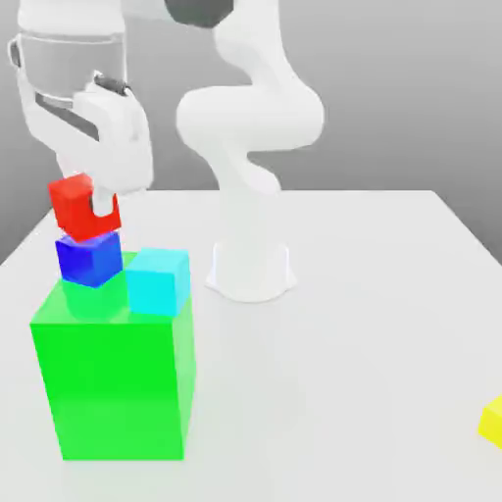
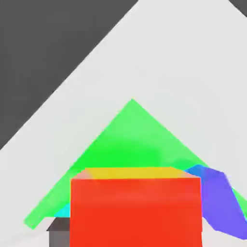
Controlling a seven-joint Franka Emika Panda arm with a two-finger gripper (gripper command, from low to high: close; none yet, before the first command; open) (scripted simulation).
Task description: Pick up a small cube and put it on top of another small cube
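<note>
My gripper (image 1: 88,208) is shut on the small red cube (image 1: 75,203), with a white finger (image 1: 104,204) pressed to its side. The red cube hangs slightly tilted off to one side of the small dark blue cube (image 1: 88,259), its underside at or just above the blue top; I cannot tell if they touch. The blue cube stands on the big green block (image 1: 113,382), at its far corner on the exterior view's left. In the hand view the red cube (image 2: 135,212) is close up, with the blue cube (image 2: 219,202) and green block (image 2: 130,140) behind it.
A light cyan cube (image 1: 158,279) stands on the green block right beside the blue cube. A yellow cube (image 1: 493,420) lies at the exterior view's right edge. The arm's white base (image 1: 250,270) stands mid-table behind the block.
</note>
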